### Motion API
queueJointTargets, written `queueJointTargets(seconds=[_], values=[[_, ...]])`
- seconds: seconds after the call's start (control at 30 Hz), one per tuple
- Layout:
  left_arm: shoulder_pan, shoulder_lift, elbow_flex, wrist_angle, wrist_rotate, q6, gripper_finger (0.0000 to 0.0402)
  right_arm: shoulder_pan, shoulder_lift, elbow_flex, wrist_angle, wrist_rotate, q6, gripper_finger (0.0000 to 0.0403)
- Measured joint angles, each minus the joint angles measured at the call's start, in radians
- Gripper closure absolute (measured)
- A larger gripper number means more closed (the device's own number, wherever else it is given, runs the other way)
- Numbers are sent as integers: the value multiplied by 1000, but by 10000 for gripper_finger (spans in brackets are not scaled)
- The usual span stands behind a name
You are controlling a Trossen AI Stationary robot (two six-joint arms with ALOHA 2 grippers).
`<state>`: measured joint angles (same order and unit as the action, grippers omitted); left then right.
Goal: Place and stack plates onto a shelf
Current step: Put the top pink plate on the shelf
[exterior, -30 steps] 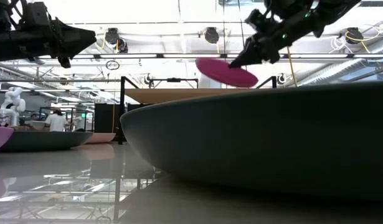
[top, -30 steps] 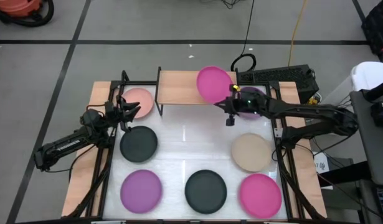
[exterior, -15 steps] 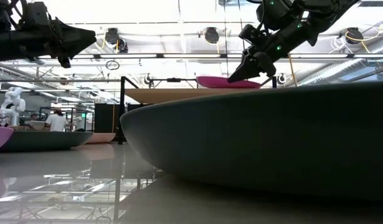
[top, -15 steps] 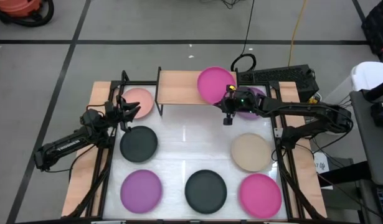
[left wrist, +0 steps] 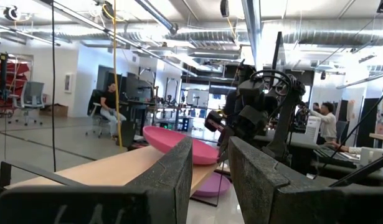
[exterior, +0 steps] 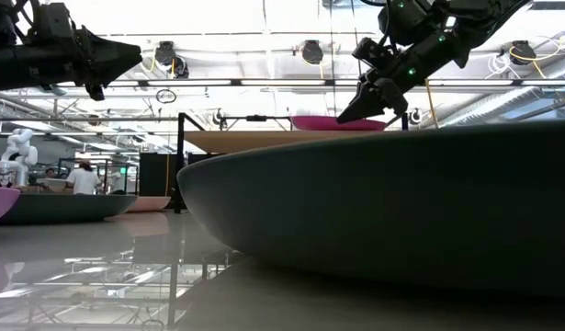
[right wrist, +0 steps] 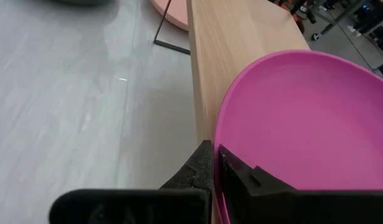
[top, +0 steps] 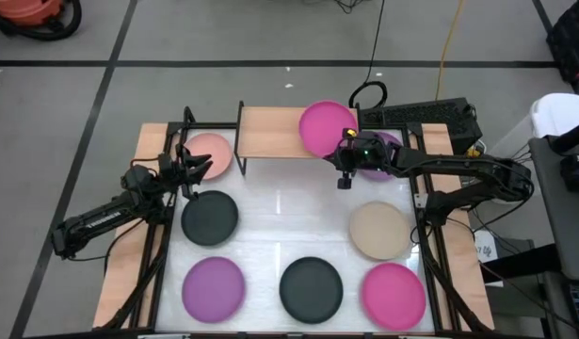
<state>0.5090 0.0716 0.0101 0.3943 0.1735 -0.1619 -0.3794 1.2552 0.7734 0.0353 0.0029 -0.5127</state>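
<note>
A magenta plate [top: 324, 129] lies on the right end of the wooden shelf [top: 270, 132]. My right gripper [top: 343, 156] is shut on its near rim. A purple plate [top: 381, 158] sits on the table under the right arm. My left gripper [top: 202, 167] hovers open above the table, between the pale pink plate [top: 212, 151] and a dark grey plate [top: 210, 217]. Flat on the table lie a beige plate [top: 380, 231], a purple plate [top: 214, 287], a dark grey plate [top: 311, 287] and a magenta plate [top: 394, 294]. My right gripper pinches the magenta plate's near rim [right wrist: 220, 144] between its two fingers, one finger [right wrist: 200, 165] outside the rim and one [right wrist: 244, 177] over the dish's inner side. It comes slanting down from the table's right side [exterior: 348, 115]. The plate lies nearly flat on the shelf top [right wrist: 235, 37].
The shelf's left half [top: 265, 132] is bare wood. Black frame rails [top: 162, 226] run along the table's left and right sides. The low view is largely blocked by a dark grey plate [exterior: 383, 211] close to the camera. People sit in the room beyond [left wrist: 110, 106].
My right gripper has come down and moved slightly toward the far edge, bringing the magenta plate from a tilted, raised position down onto the shelf's right end, where it lies nearly level. In the last half second it has kept still.
</note>
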Motion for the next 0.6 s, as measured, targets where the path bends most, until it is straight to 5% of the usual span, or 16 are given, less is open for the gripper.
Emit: queueJointTargets(seconds=[0.6], values=[[0,0,0,0,-9,28,293,2,0,0,9,-3,37,375]])
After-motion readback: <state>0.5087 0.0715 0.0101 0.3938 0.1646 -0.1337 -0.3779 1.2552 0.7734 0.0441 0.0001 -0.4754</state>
